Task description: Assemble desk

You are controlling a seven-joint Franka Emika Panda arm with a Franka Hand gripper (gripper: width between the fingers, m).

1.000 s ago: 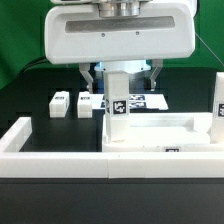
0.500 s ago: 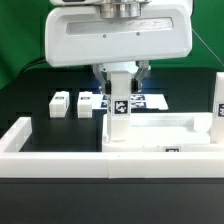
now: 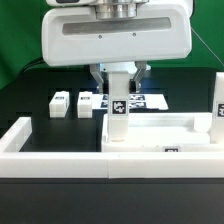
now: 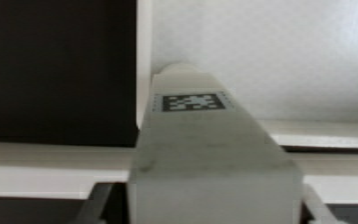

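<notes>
- In the exterior view, my gripper (image 3: 120, 74) is clamped on an upright leg post (image 3: 119, 108) at the tabletop (image 3: 168, 125) corner; I should hold it vertical and seat it squarely.
- Two spare legs (image 3: 60, 104) lie close together; the border wall (image 3: 50, 162) sits near.
- In the wrist view, the leg post (image 4: 208, 160) takes up the lower middle of the frame; its foot is probably hidden.

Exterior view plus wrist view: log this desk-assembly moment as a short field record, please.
gripper: shut on the held leg post, which stands upright
held post position: at the tabletop corner on the exterior view's left
loose leg posts: two, lying on the table at the exterior view's left
far leg post: upright at the exterior view's right edge
marker board: flat, behind the tabletop
</notes>
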